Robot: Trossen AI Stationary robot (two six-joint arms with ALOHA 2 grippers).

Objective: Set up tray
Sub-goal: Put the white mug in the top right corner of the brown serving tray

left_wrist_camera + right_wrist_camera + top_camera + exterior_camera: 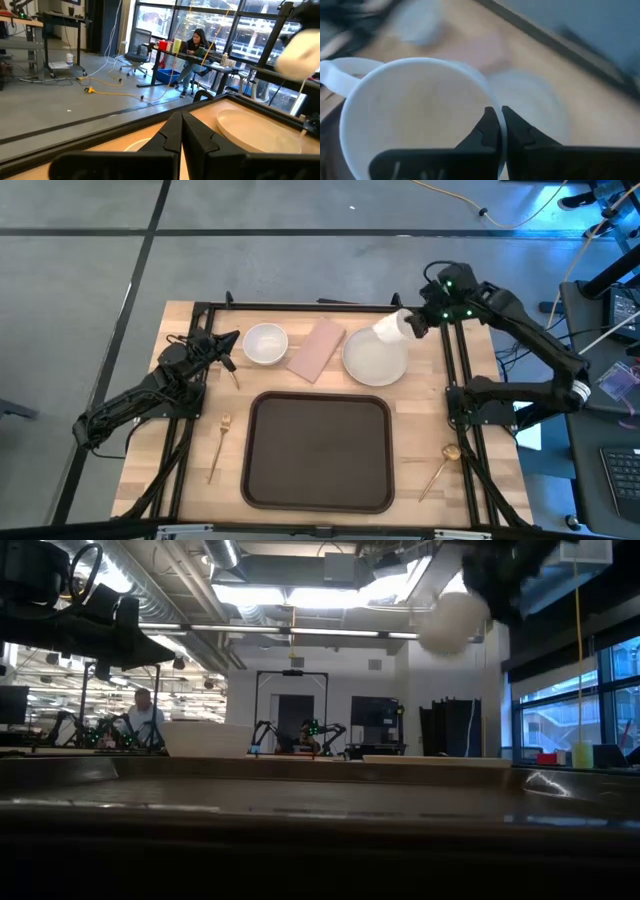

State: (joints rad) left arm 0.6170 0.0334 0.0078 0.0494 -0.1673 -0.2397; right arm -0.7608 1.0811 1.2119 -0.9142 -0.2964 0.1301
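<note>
The dark brown tray (320, 450) lies at the table's near middle. My right gripper (412, 323) is shut on a white mug (392, 327) above the far right edge of the white plate (375, 358). The low view shows the mug (455, 620) high in the air. The right wrist view looks into the mug (415, 115), with its handle (340, 75) on the side away from the fingers. My left gripper (232, 340) is shut and waits beside the white bowl (265, 343), at the far left. My right gripper pinches the mug's rim (492, 102), on the side opposite the handle. One finger (487, 127) is inside the mug and the other outside. The fingers come from the table's right. The mug is lifted clear of the table and tilted, its opening turned toward the gripper.
A pinkish napkin (316, 348) lies between the bowl and the plate. A gold fork (218, 445) lies left of the tray and a gold spoon (440, 465) right of it. Black frame rails run along the table's left, right and far sides.
</note>
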